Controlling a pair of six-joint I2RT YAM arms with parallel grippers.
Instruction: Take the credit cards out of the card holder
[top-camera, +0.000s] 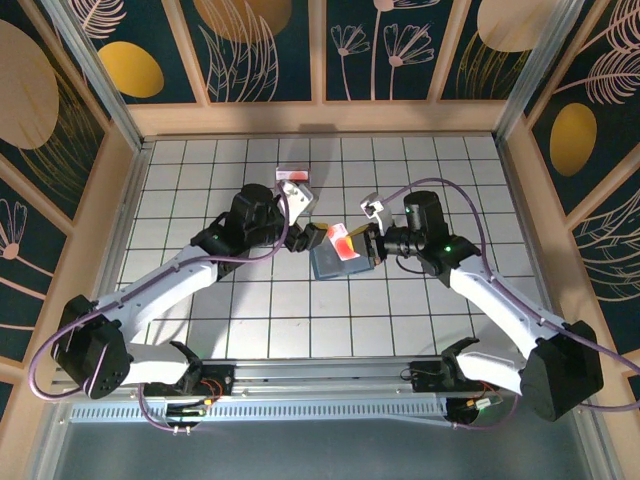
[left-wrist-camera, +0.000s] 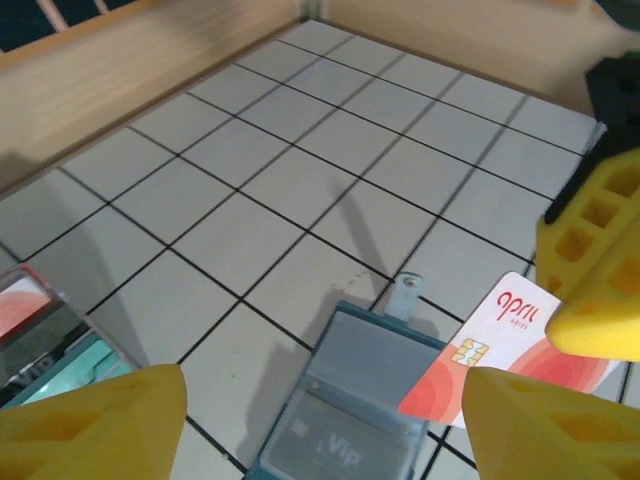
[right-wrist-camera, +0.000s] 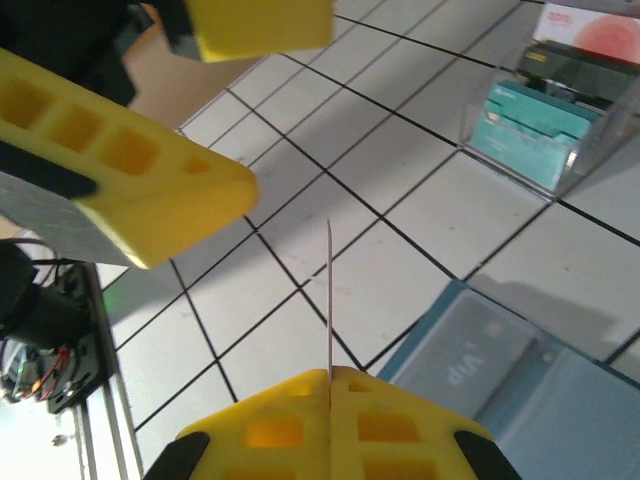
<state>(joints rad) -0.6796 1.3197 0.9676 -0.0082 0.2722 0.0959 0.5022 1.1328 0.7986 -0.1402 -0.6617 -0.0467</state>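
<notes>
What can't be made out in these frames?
- Card holder contents: cut off by the bottom edge in the left wrist view, and the pockets are frosted, so I can't tell whether cards remain.
- Credit card print: edge-on in the right gripper in the right wrist view, partly covered by a finger in the left wrist view.
- Left gripper contact with the card: its finger overlaps the card.
- Clear box contents: cut off by the left edge.

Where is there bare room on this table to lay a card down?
Bare tiles lie between the card holder and the near rail, and in the far right corner. It is crowded mid-table: left gripper, right gripper pinching the red card, and the clear box behind.
</notes>
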